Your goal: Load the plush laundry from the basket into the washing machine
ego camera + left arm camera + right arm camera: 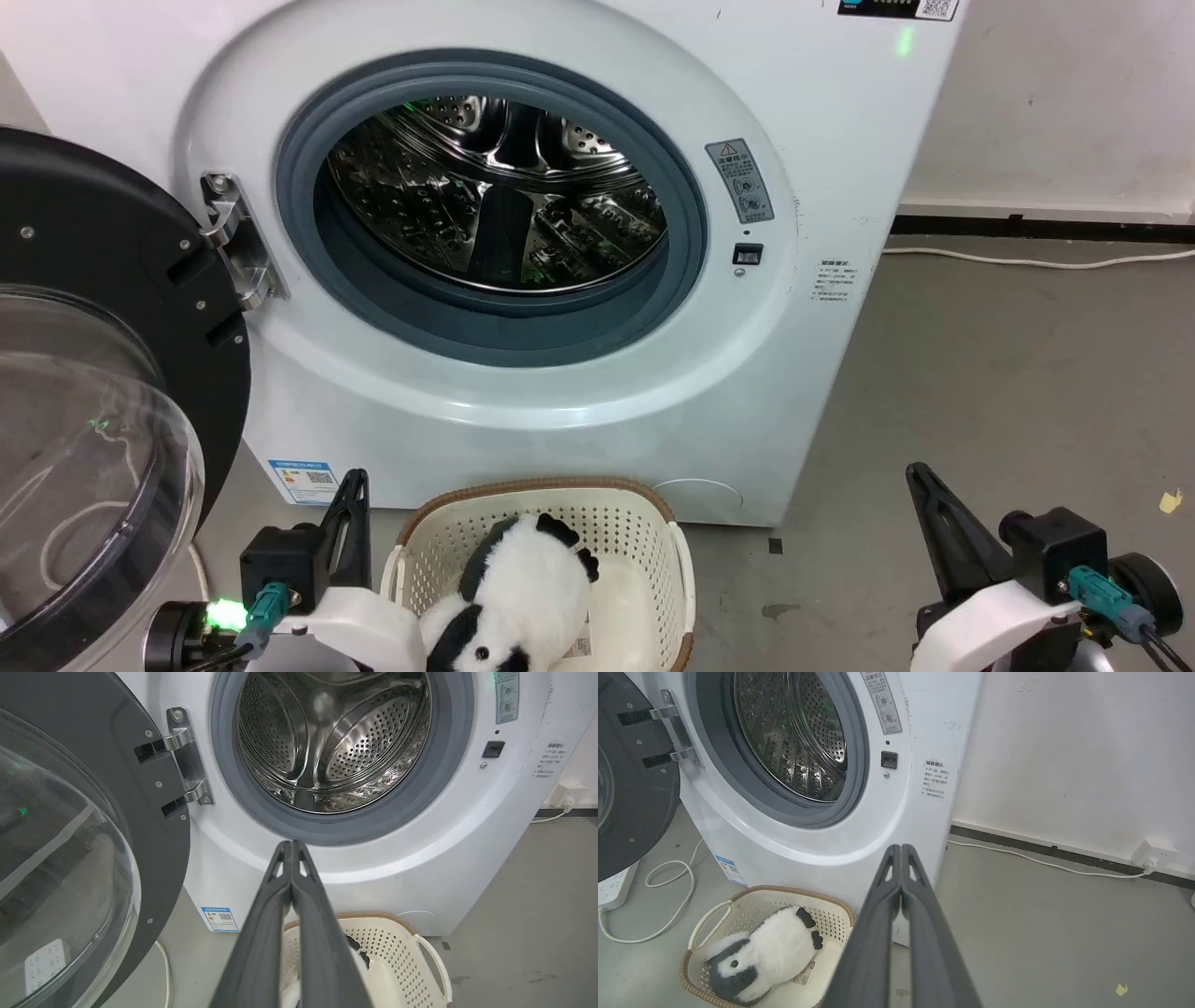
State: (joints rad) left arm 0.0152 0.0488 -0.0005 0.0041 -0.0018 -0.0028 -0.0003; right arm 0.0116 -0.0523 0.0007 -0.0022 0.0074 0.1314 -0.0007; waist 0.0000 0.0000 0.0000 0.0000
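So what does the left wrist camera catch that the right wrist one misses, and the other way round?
Left wrist view, not the right: the door's clear dome, broad and close, and the left gripper, fingers shut. Right wrist view, not the left: the panda toy with its face showing, a yellow scrap on the floor, and the right gripper, also shut. Both: the washing machine, its open steel drum, and the basket.

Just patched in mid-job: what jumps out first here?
The washing machine stands open, shiny drum facing us, its door swung out to the left. Below it on the floor, the panda lies in the basket, flanked by the left gripper and right gripper, both shut and empty.
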